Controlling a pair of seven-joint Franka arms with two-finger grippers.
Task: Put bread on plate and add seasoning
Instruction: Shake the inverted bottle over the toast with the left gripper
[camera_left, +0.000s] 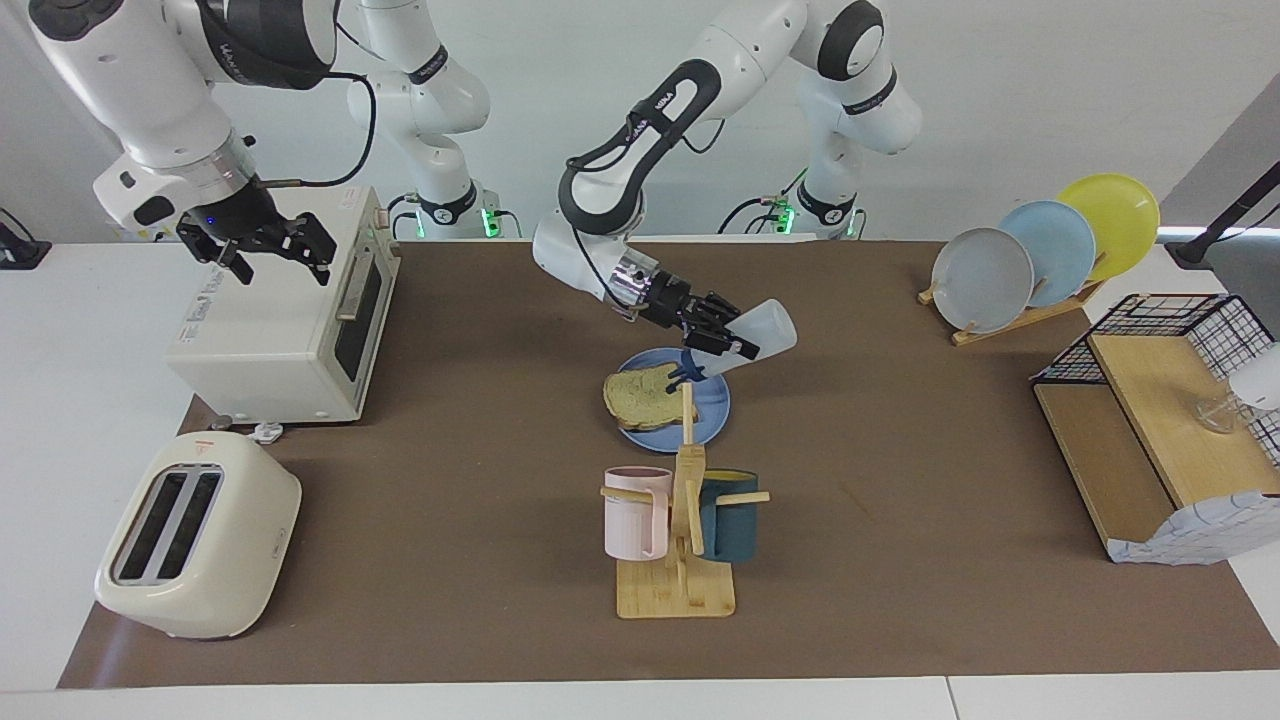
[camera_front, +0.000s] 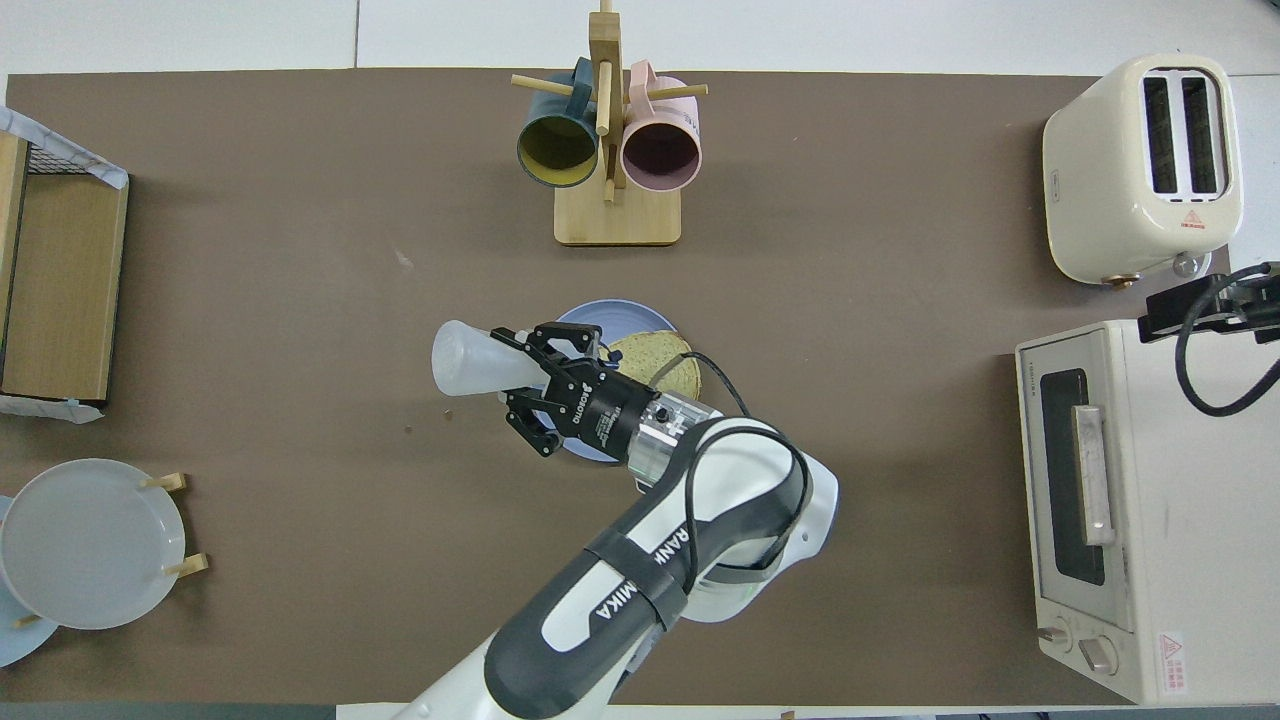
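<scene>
Left gripper (camera_left: 722, 338) tipping the seasoning (camera_left: 752, 341) over the plate (camera_left: 712, 408) – bread (camera_left: 645, 395) already lying on it

The left gripper (camera_front: 535, 375) is clamping the seasoning (camera_front: 472, 358) by its neck, the bottle tilting cap-down with its dark cap pointing at the bread (camera_front: 668, 362) and its wide base sticking out toward the left arm's end of the table. The blue plate (camera_front: 600, 315) is sitting mid-table, nearer to the robots than the mug rack (camera_left: 680, 520), with the bread resting flat on it. The right gripper (camera_left: 262, 245) is waiting over the toaster oven (camera_left: 270, 330) – its fingers are standing apart, holding nothing. The toaster (camera_left: 195, 535) is standing at the right arm's end of the table
</scene>
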